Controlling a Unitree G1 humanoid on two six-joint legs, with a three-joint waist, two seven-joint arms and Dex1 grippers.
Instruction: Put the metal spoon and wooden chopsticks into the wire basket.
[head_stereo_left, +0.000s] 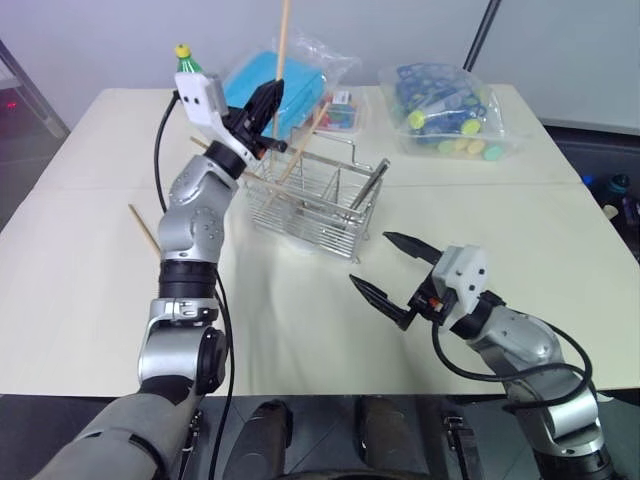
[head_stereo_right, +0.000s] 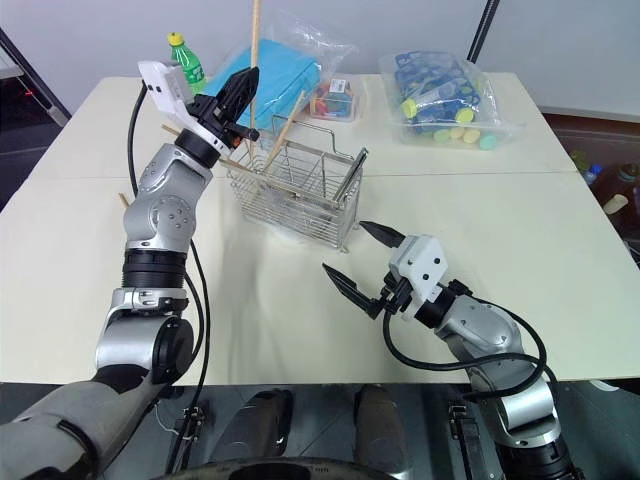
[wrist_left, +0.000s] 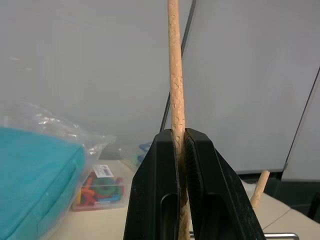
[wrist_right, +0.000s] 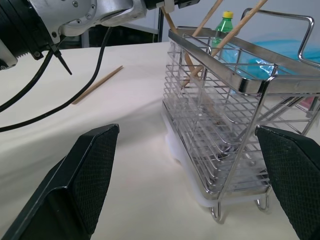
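Here the left gripper (head_stereo_left: 266, 104) pinches one light, rigid wooden chopstick (head_stereo_left: 283, 45) around its middle, upright above the wire basket (head_stereo_left: 318, 196); the right gripper (head_stereo_left: 393, 272) gapes empty nearby.

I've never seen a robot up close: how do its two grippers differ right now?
The left gripper is shut on a wooden chopstick, raised above the wire basket; the right gripper is open and empty. The left points upward, the right about level, beside the basket. Both have two black fingers.

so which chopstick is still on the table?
The chopstick lying flat beside the left arm; the others lean in the wire basket or stand upright in the left tool.
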